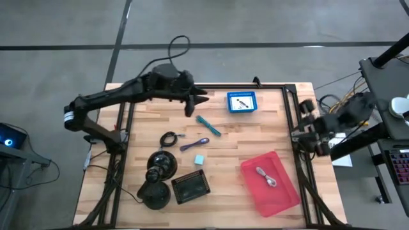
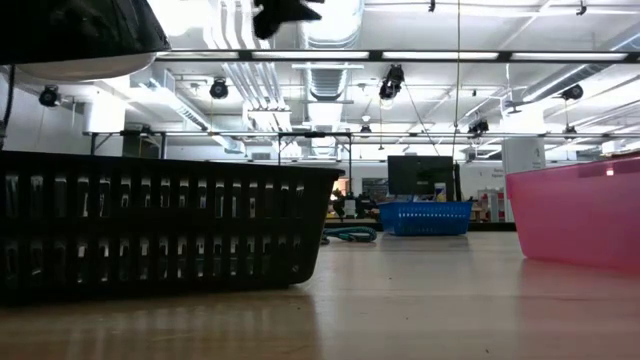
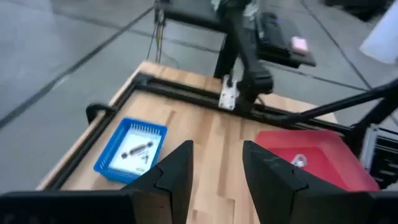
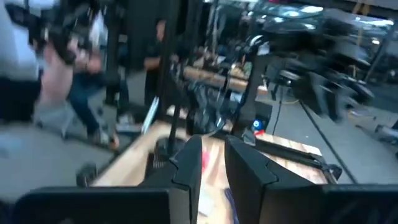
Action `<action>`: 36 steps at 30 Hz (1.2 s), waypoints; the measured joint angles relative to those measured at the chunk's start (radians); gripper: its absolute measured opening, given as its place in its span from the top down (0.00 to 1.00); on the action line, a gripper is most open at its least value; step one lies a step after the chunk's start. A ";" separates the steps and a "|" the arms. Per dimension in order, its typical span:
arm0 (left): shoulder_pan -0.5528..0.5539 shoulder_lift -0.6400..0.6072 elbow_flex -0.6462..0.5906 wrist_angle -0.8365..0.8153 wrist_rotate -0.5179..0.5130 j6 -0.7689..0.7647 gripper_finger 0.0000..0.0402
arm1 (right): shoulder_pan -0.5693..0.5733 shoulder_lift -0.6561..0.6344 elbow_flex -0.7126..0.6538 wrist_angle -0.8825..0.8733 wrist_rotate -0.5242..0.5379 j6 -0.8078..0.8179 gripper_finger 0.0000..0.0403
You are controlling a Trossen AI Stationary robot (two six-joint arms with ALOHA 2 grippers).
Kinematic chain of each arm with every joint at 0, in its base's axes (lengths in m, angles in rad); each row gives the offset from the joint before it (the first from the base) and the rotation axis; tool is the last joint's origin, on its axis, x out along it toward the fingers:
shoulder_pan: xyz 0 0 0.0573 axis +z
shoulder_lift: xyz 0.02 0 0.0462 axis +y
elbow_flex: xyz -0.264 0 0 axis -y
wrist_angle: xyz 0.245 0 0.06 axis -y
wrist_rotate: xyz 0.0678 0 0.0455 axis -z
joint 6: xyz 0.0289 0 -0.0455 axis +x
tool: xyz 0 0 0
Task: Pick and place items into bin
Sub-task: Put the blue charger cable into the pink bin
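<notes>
Left end effector point(image 3: 214, 171) apart, empty; right end effector point(image 4: 211, 163) narrowly apart; red bin point(image 2: 570, 215) cut off.

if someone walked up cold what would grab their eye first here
Probably the red bin at the table's near right, bright against the pale wood, with a small silvery item lying in it. Next, the small blue tray near the far edge, and the left claw hanging above the boards just left of it, fingers apart and empty. A bundled teal cord, purple pen and coiled black cable lie scattered mid-table.
</notes>
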 joint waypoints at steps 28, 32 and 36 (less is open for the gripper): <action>-0.043 -0.096 -0.009 0.031 0.012 -0.136 0.69 | 0.000 0.040 -0.002 0.161 0.584 -0.055 0.85; -0.041 -0.133 -0.008 0.053 0.006 0.033 0.69 | -0.001 0.064 0.003 0.155 0.712 0.135 0.85; -0.012 -0.164 -0.008 0.052 -0.042 0.112 0.69 | -0.005 0.098 0.003 0.128 0.763 0.278 0.85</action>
